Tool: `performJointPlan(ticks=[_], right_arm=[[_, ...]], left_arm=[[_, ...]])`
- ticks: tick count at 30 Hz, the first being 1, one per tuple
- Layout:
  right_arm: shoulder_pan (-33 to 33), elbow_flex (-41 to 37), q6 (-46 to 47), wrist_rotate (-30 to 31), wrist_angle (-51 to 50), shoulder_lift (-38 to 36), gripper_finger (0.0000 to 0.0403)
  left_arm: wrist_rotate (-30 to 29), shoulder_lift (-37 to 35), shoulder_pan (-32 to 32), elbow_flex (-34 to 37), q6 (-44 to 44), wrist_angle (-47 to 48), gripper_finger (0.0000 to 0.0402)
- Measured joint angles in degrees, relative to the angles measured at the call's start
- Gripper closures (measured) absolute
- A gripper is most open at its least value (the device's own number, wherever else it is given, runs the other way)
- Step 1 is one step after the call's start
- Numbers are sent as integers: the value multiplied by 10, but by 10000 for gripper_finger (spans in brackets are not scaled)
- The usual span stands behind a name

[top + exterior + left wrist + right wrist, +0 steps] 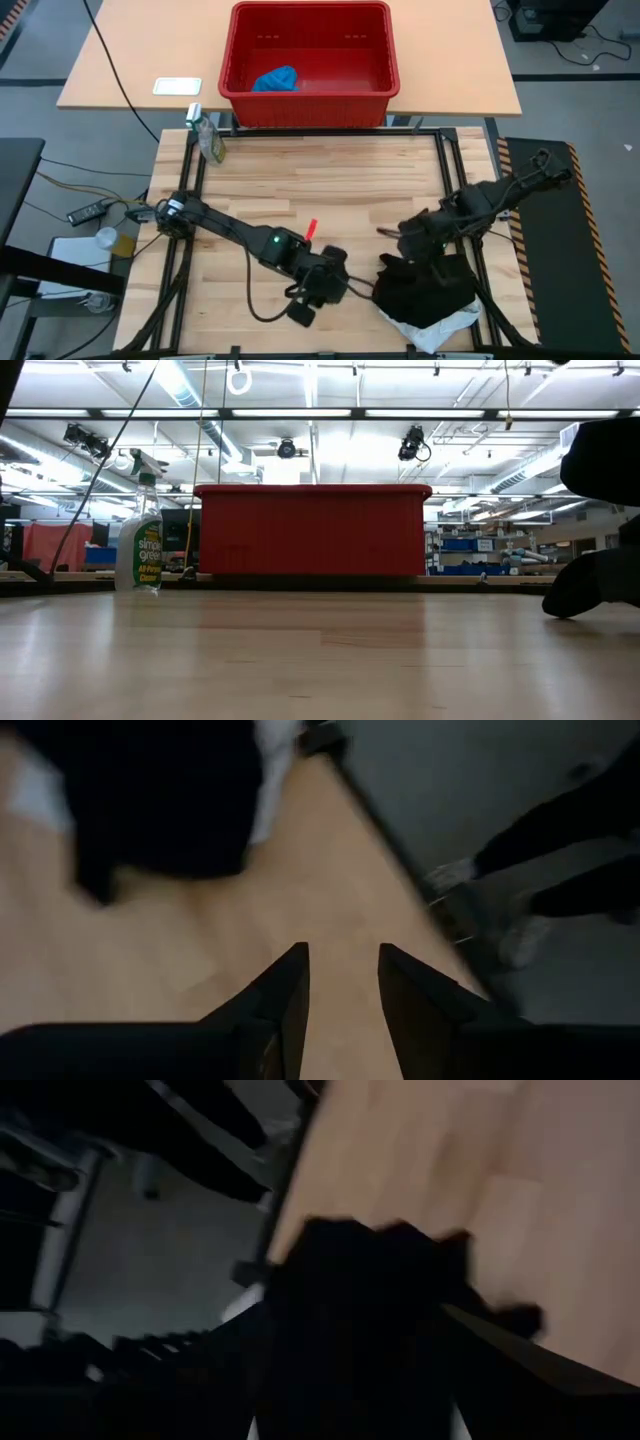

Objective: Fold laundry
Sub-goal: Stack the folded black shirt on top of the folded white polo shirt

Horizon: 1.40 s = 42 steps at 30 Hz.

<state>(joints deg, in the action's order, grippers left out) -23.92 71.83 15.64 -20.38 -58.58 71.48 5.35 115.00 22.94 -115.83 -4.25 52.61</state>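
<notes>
The black garment lies in a crumpled heap at the table's near right, on top of the white one, whose edge shows at the near side. The blue garment lies inside the red basket. My left gripper is open over bare wood just left of the heap, with nothing between its fingers. My right gripper hangs over the heap's far left part. In the right wrist view black cloth fills the middle and hides how that gripper stands.
The red basket stands on a second table beyond the far edge. A spray bottle stands at the far left corner. A small red tag is fixed to my left arm. Black frame rails run along the table's sides. Bare wood spreads across the middle.
</notes>
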Motion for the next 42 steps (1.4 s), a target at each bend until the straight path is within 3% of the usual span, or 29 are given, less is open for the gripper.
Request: performJointPlan(ticks=[4,10,12,19,27,34,37,42], right_arm=[[-62,0,34,34,63,16,128],[-161,-29,94,260,93,28,146],[-184,-69,121,306,108,18,153],[-205,-173,159,242,264,-27,183],[-204,-288,179,355,299,-30,208],[-178,-380,282,380,367,-25,225],[-175,-394,301,383,396,-25,230],[-160,-398,412,364,392,-28,231]], left_arm=[[-65,-17,-11,0,4,42,279],[-146,-49,-25,0,29,61,279],[-168,-67,-29,0,34,58,279],[-203,-125,-43,0,35,58,279],[-228,-163,-71,0,48,33,279],[-227,-166,-81,0,50,40,279],[-227,-166,-82,0,50,46,279],[-227,-166,-84,0,47,60,279]])
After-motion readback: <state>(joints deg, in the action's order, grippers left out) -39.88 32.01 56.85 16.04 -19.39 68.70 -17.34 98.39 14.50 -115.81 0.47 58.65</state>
